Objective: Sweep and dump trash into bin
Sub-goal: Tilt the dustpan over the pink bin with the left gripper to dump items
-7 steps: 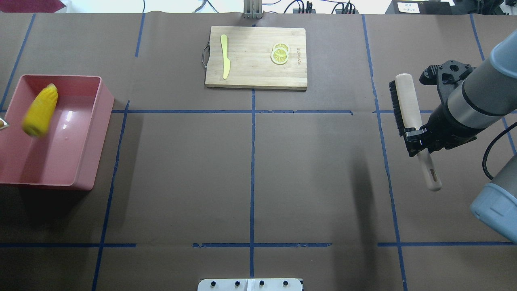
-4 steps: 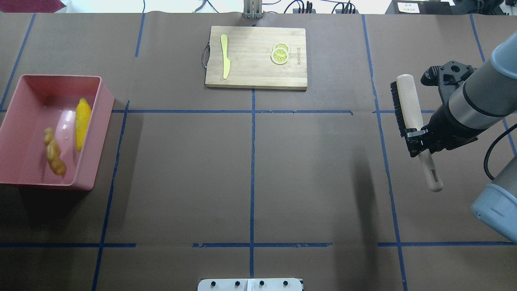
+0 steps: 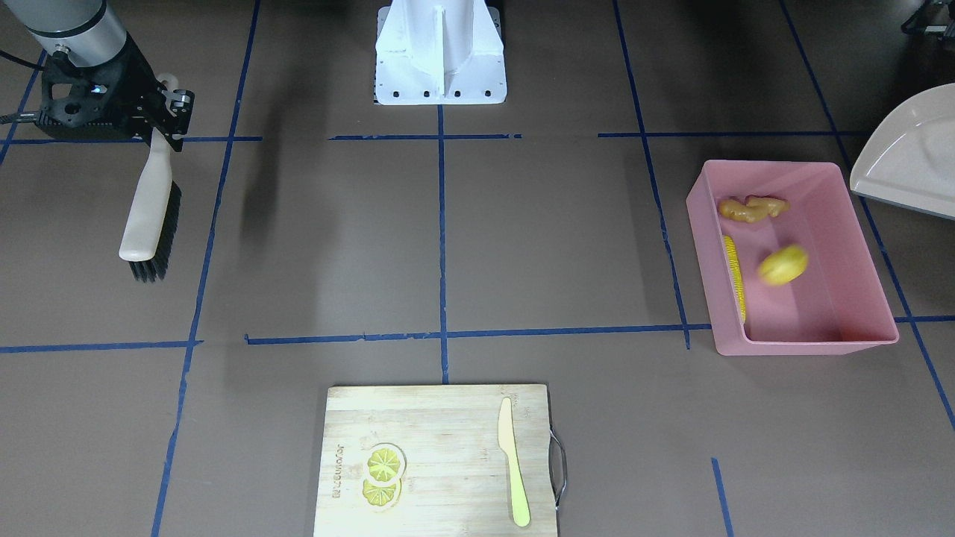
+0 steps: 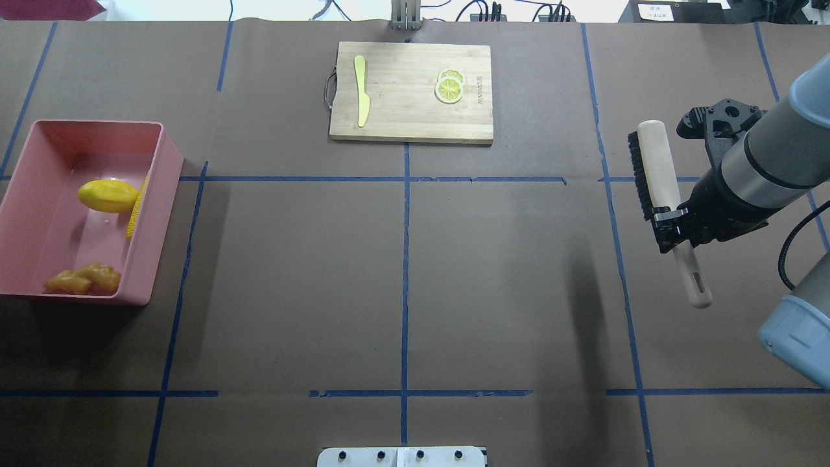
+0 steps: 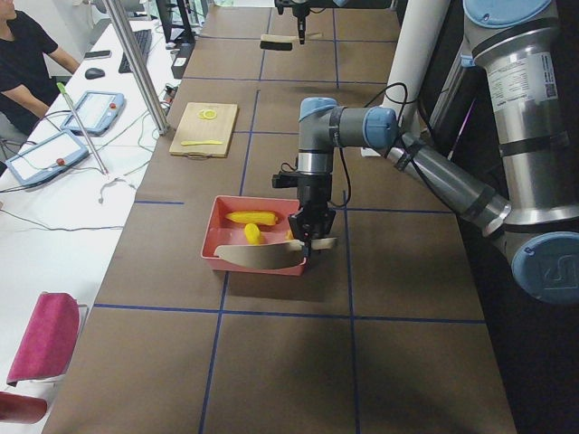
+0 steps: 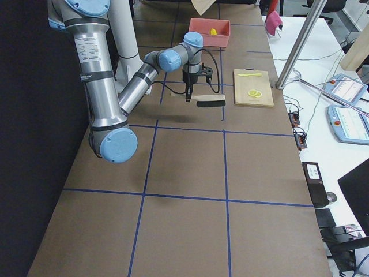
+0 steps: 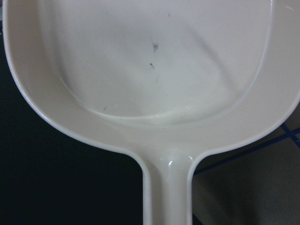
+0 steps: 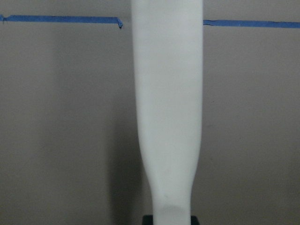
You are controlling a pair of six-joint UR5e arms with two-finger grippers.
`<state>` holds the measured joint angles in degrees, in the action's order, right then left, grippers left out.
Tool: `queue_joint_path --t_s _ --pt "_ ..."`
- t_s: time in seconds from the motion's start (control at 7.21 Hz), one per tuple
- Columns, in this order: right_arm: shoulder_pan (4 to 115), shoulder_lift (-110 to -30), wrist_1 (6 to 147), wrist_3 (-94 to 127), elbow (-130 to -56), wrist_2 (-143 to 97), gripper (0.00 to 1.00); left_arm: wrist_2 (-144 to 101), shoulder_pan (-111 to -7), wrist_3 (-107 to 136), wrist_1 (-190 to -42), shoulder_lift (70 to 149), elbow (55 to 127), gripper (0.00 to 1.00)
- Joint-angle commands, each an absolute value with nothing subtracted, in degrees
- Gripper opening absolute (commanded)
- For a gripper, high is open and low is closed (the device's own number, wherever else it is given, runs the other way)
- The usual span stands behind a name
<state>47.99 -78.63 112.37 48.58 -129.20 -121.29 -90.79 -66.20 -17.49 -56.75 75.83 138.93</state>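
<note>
Right fingers (image 4: 663, 215) tight around brush handle (image 4: 690, 279)

Corn (image 4: 136, 209), potato lump (image 4: 107, 196) and ginger (image 4: 83, 279) lie inside pink bin (image 4: 165, 217).

The right arm (image 4: 765, 155) is made of thick silver-grey tubes with light blue caps at the joints. The right claw (image 4: 671, 224) is black and blocky. The chunky black part just behind it has round holes. A thin black cable (image 4: 786, 250) loops further back from the claw. The left arm (image 5: 439, 176) looks the same, and the left claw (image 5: 308, 237) is black too. Far up from that claw is a white label (image 5: 541, 70) with tiny writing. The white base (image 3: 440, 82) has small black screws.
</note>
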Motion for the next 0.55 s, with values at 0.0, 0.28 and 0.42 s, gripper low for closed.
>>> queue_joint_path --t_s 0.0,0.28,0.42 --pt "47.99 -80.06 112.06 47.65 -129.20 -121.29 0.00 -91.23 -66.18 -17.49 -56.34 77.51 140.96 0.05" --pt "48.25 -83.82 111.97 44.58 -130.25 -121.20 0.00 -95.15 -66.27 -17.40 -53.89 84.07 141.07 0.05" --pt "48.43 -86.37 110.32 43.60 -130.43 -121.11 0.00 -96.84 -66.18 -17.40 -51.61 88.55 140.72 0.05"
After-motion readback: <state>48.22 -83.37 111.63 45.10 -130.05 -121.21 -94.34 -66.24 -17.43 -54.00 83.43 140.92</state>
